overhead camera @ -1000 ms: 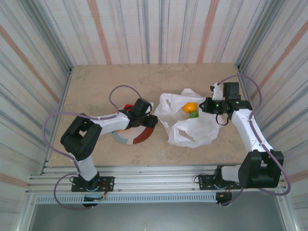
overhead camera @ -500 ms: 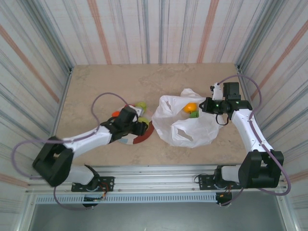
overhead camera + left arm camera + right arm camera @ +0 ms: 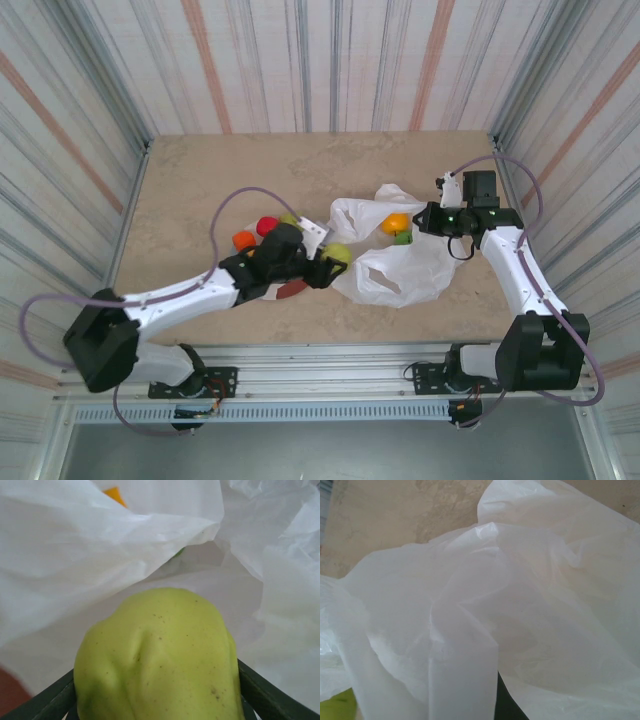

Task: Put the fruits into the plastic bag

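Worktop (image 3: pixel 200 180): beige, stone-patterned, walled by striped panels. Plastic bag (image 3: pixel 400 272): white, thin and crinkled, laid right of centre, its cut-out handle hole turned upward. Orange fruit (image 3: pixel 396 222) and small green fruit (image 3: pixel 403 238): lodged side by side in the far part of the bag, close to the right hand (image 3: pixel 427 218). Right hand: closed on the bag's far right edge; in the right wrist view the white film is draped over a dark finger (image 3: pixel 506 704). Left hand (image 3: pixel 322 265): reached across the middle of the worktop and clamped on a yellow-green fruit (image 3: pixel 157 655), which is held between two dark green fingers (image 3: pixel 45 702) just at the bag's left edge, with the film folded directly ahead of it. Plate (image 3: pixel 291 290): largely covered by the left arm, a maroon segment being exposed at its near side. Red fruit (image 3: pixel 266 226), second orange fruit (image 3: pixel 243 240) and pale green fruit (image 3: pixel 290 219): grouped closely beyond the left arm, well apart from the bag; whether they are borne by the plate cannot be told.
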Controlling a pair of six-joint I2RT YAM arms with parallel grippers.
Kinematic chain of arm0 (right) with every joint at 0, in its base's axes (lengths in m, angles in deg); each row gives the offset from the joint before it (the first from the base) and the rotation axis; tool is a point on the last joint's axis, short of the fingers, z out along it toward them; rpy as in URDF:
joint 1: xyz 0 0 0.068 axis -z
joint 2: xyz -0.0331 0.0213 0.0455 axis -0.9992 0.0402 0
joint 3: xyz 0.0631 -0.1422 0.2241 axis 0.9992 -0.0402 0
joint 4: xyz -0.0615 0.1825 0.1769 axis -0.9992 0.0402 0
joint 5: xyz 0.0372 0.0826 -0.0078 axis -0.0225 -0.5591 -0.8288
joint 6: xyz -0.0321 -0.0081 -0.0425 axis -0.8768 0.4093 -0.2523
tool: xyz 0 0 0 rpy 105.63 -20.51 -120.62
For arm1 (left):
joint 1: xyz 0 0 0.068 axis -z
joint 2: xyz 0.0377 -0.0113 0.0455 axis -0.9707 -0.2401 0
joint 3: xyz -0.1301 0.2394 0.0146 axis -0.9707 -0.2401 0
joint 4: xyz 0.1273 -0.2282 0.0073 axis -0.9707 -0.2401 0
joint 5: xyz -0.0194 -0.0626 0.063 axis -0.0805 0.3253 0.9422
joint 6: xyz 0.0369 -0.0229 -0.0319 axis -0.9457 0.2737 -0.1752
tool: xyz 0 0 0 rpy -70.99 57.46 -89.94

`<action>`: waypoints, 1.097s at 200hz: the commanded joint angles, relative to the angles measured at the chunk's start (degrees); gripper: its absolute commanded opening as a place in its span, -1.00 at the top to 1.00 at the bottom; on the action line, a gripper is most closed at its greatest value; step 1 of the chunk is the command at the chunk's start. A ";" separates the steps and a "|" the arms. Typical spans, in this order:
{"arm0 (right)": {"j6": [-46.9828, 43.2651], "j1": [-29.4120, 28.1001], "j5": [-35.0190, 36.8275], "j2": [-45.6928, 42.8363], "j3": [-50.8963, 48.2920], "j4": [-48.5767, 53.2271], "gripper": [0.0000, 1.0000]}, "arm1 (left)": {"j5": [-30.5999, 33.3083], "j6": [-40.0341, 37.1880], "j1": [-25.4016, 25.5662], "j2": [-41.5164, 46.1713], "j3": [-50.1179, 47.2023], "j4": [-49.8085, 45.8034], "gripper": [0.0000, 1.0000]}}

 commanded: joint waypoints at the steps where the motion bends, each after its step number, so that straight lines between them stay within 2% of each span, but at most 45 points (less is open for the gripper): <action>1: 0.00 -0.35 -0.69 -0.77 -0.14 0.54 1.00 | 0.49 -0.38 0.33 -5.41 3.63 2.10 -0.29; 18: 0.08 -0.33 -0.75 -0.62 -0.54 0.24 1.00 | 1.87 -1.18 0.31 -10.45 6.07 3.69 -0.29; 37: 0.52 -0.49 -1.46 -0.19 -0.58 -0.06 1.00 | 0.58 -1.41 0.43 -15.90 10.01 4.22 -0.30; 88: 2.22 -0.93 -2.91 0.26 -1.38 -2.45 1.00 | 0.78 -2.95 5.18 -26.72 19.23 6.84 -0.35; 124: 2.39 -0.81 -3.06 0.67 -1.20 -2.28 1.00 | 2.12 -1.92 5.71 -33.44 24.53 7.74 -0.40; 178: 1.71 -0.04 -2.49 -0.08 -1.54 -1.40 1.00 | 0.44 -4.10 5.71 -39.29 29.54 7.01 -0.48; 219: 1.86 0.12 -2.53 0.27 -1.55 -1.44 1.00 | -2.25 -2.71 6.06 -41.12 31.52 8.00 -0.49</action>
